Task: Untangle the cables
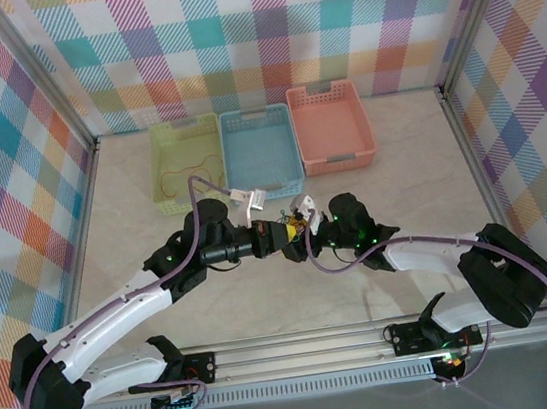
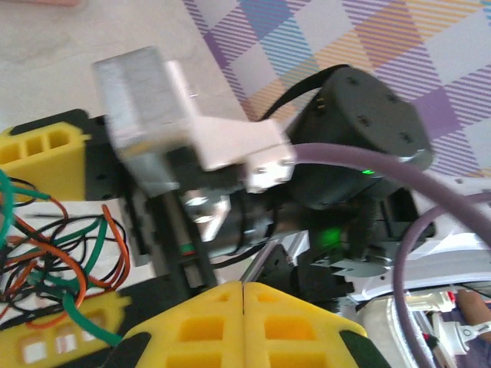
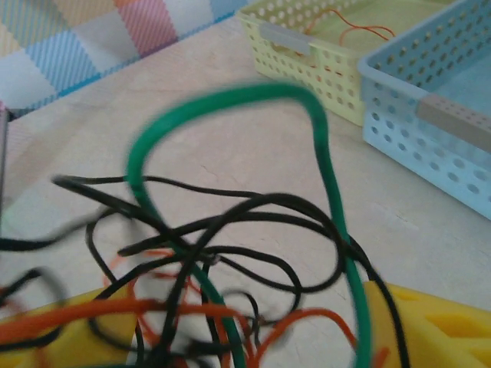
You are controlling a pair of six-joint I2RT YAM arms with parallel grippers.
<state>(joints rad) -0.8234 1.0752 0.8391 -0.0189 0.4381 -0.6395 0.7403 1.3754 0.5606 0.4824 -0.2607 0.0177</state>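
- Because the two wrists meet nose to nose at the centre of the top view, the tangled bundle of thin black, orange-red and green cables (image 1: 292,224) is almost hidden between them there, and the strands are too small to tell apart.
- In the right wrist view the nearest strands are blurred, and the bundle is cut off at the lower edge.
- Both white arms (image 1: 116,311) reach from the lower corners toward the middle of the frame, well above the pale marbled table top (image 1: 401,178).
- The left gripper (image 2: 243,287) has its yellow block fingers pressed together along one seam. I cannot tell whether a wire is pinched there.
- The right gripper (image 3: 245,322) has its yellow fingers spread wide, at the lower left and lower right, and the cables (image 3: 230,230) lie between and over them.
- The bundle has no single long axis. The black strands (image 3: 253,203) run mostly left to right, and the green wire (image 3: 326,153) arches up in a tall loop.
- A separate orange-red wire (image 1: 193,165) lies in the pale yellow-green perforated plastic basket (image 1: 163,169), upper left of centre.
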